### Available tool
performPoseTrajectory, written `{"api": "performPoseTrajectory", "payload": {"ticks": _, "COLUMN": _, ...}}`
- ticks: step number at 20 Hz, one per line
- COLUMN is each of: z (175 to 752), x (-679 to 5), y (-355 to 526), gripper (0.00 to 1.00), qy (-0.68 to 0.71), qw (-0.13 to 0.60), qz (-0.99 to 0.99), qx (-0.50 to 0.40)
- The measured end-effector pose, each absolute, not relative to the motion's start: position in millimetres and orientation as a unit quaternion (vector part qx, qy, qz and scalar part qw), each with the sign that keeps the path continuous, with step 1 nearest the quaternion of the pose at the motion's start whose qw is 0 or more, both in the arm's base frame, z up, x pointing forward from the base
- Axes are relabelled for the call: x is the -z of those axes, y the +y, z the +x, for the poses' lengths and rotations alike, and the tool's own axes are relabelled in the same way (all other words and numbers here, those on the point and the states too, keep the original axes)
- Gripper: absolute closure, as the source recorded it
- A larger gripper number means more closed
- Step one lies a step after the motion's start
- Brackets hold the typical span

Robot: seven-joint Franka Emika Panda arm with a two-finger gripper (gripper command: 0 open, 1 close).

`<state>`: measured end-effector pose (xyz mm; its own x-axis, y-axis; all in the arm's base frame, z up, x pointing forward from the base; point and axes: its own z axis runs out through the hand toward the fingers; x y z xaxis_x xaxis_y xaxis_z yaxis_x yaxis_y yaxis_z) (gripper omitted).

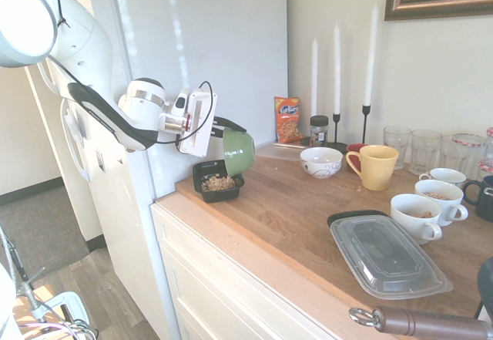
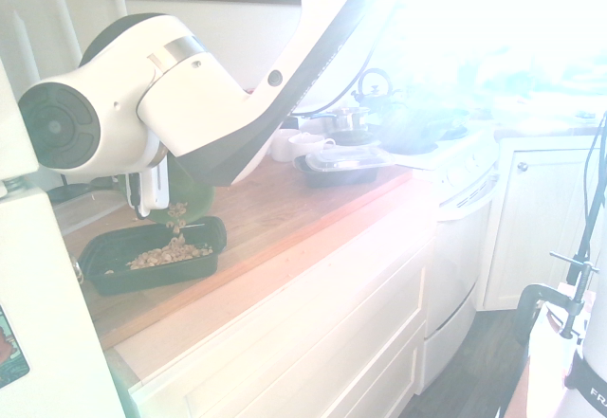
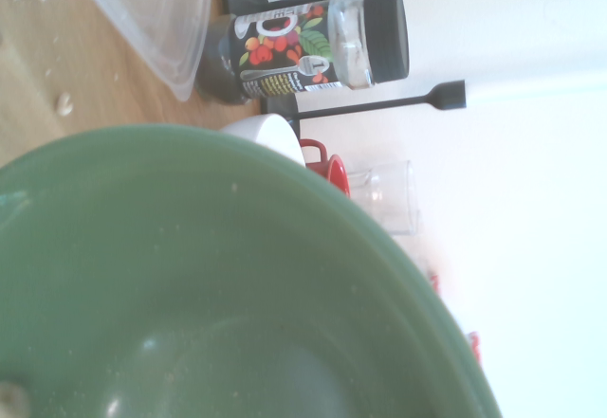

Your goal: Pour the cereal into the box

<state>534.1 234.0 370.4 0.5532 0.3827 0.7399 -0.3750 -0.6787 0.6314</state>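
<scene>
Gripper (image 1: 218, 129) is closed tight on the rim of a green bowl (image 1: 239, 152), holding it tipped on its side so the mouth faces down toward the box (image 1: 217, 180). That tilt is the point: the bowl hangs just above the box so the contents drop straight in, not onto the wood.

The box sits at the desk (image 1: 308, 209) corner nearest the arm, close to the front edge, by the white fridge side. Cereal (image 2: 169, 252) is mostly in the box already, a loose tan pile on its floor; the second exterior view shows a few bits in the air under the bowl lip, falling. The wrist view shows the bowl's inside (image 3: 190, 295) nearly bare, one bit maybe at the bottom edge, hard to tell.

Judgement: pour is near its end; a bit more tilt or a shake may clear leftovers. Risk is low walls on the box, so bits could bounce out over the desk edge.

Not involved, well apart along the back and far side of the desk: orange snack packet (image 1: 287, 119), spice jar (image 1: 318, 130), white bowl (image 1: 321, 161), yellow mug (image 1: 375, 166), white cups (image 1: 420, 213), clear-lidded container (image 1: 387, 254), candlesticks (image 1: 336, 70).
</scene>
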Motion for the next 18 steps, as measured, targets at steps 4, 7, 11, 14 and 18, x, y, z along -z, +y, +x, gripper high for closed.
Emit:
{"api": "performPoseTrajectory", "payload": {"ticks": 4, "z": 524.9, "x": -360.1, "y": 235.4, "gripper": 1.0, "qy": 0.028, "qw": 0.414, "qz": 0.769, "qx": -0.486}}
{"api": "performPoseTrajectory", "payload": {"ticks": 7, "z": 523.9, "x": -360.3, "y": 236.8, "gripper": 1.0, "qy": 0.039, "qw": 0.421, "qz": 0.757, "qx": -0.498}}
{"api": "performPoseTrajectory", "payload": {"ticks": 11, "z": 523.3, "x": -363.6, "y": 239.4, "gripper": 1.0, "qy": 0.039, "qw": 0.42, "qz": 0.755, "qx": -0.502}}
{"api": "performPoseTrajectory", "payload": {"ticks": 14, "z": 527.7, "x": -389.7, "y": 234.4, "gripper": 1.0, "qy": -0.011, "qw": 0.394, "qz": 0.776, "qx": -0.492}}
{"api": "performPoseTrajectory", "payload": {"ticks": 18, "z": 534.9, "x": -455.3, "y": 216.9, "gripper": 1.0, "qy": -0.101, "qw": 0.337, "qz": 0.812, "qx": -0.467}}
